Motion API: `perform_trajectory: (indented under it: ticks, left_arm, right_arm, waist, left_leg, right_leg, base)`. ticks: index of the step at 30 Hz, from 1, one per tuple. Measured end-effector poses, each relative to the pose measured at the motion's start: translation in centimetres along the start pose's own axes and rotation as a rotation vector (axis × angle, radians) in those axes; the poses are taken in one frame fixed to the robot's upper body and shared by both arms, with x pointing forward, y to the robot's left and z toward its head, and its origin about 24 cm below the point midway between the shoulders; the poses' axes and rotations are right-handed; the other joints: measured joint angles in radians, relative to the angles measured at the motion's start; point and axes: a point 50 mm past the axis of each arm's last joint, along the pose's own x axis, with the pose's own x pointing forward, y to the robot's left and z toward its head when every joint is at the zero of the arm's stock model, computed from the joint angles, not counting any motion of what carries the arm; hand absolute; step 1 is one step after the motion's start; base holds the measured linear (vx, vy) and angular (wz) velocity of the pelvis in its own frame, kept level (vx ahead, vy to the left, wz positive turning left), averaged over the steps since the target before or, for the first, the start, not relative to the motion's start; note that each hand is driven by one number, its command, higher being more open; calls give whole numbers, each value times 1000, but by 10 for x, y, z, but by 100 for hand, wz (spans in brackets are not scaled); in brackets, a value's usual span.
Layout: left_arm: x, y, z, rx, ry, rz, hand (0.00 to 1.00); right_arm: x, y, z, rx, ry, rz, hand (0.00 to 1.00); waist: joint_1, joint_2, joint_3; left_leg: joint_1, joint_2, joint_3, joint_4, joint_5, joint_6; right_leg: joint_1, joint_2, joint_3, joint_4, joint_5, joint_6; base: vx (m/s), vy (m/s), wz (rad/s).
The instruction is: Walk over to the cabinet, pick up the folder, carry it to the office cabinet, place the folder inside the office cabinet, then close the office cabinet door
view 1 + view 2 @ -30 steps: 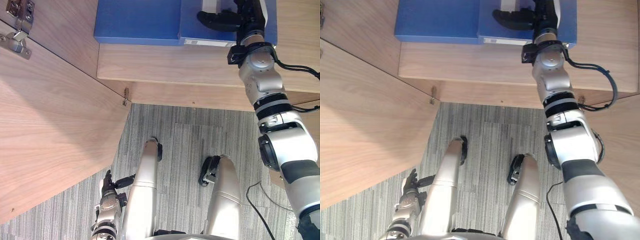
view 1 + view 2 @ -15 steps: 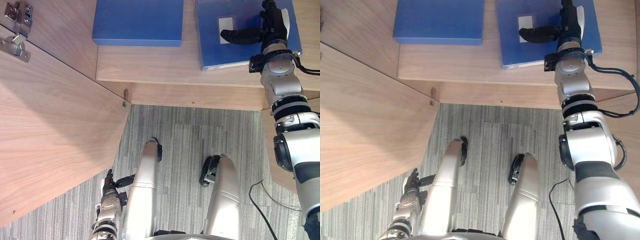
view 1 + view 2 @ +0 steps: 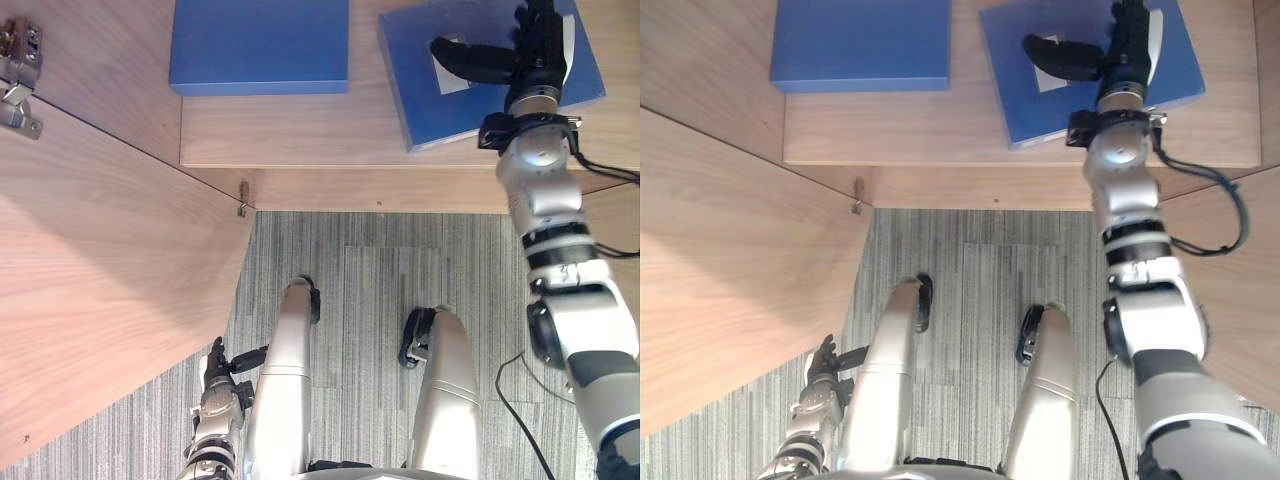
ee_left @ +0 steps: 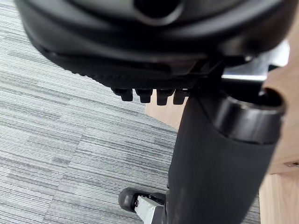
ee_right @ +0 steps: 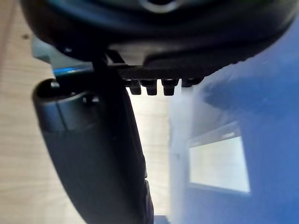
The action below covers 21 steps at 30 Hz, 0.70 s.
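Where the pale wood-grain shelf (image 3: 300, 130) crosses the head views, two flat, rectangular blue items lie on it. The folder (image 3: 430, 110) lies on the right part of the shelf, skewed, its near corner close to the front edge. Its cover is smooth and matt and carries a white rectangular label (image 5: 217, 163). A second folder (image 3: 260, 45) lies square to the left, apart from the first. The door (image 3: 100, 270), of the same wood grain, stands swung out at the left with a metal hinge (image 3: 18, 60) at its top corner. The floor is grey ribbed carpet (image 3: 370, 280).

Both blue items are cut off at their far edges. The right hand (image 3: 530, 50) loses its fingers past the same edge. In the right wrist view they show as a short row of ends, with none wrapped round the cover. Contact between palm and cover cannot be judged.

The right arm reaches straight forward over the shelf. The hand is released above the folder, with the thumb (image 3: 470, 58) stretched to the robot's left across the label. The left hand (image 3: 215, 378) hangs low over the carpet, relaxed and holding nothing.
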Motion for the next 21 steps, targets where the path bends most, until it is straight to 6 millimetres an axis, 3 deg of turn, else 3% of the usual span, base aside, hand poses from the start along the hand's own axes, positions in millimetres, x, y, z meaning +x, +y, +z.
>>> perform_trajectory:
  ticks: [3, 6, 8, 14, 17, 21]
  left_arm:
    - [0, -6, 13, 7, -52, 12, 100]
    - [0, -5, 18, 17, -74, 32, 100]
    - [0, -3, 18, 44, -80, 48, 100]
    - [1, 2, 12, 81, -65, 73, 100]
    - [1, 5, 11, 90, -64, 88, 100]
    - [3, 13, 10, 115, -59, 105, 100]
  right_arm:
    - [-32, 8, 38, -169, -282, -54, 100]
    - [-53, 5, 44, -282, -389, -109, 100]
    - [-73, 0, 34, -371, -400, -125, 100]
    - [-134, -22, -37, -660, -143, -37, 100]
    - [-155, -38, -62, -802, -41, -6, 100]
    - [-161, -50, -85, -953, 38, 83, 100]
  waist:
    - [-1, 0, 0]
    - [-4, -3, 0]
    - [-3, -8, -2]
    - [-4, -37, 12]
    - [-6, -50, 19]
    - [-23, -67, 23]
  left_leg:
    - [10, 5, 1, -4, -1, -2]
    - [29, 6, 2, -12, -2, -3]
    - [38, 9, 4, -27, -1, -2]
    - [35, 12, 9, -39, -3, 0]
    - [34, 13, 10, -39, -5, 2]
    - [34, 17, 14, -37, -8, 7]
  right_leg:
    - [7, 4, 1, -2, 1, -1]
    - [26, 4, 1, -11, 2, -1]
    - [36, 7, -3, -30, 8, 1]
    - [36, 9, -5, -51, 13, -1]
    - [39, 10, -7, -58, 13, 1]
    - [39, 14, -2, -64, 21, 6]
  base:
    - [17, -7, -3]
    - [0, 0, 0]
    - [11, 10, -4]
    - [49, 15, -2]
    - [42, 27, -2]
    - [2, 40, -4]
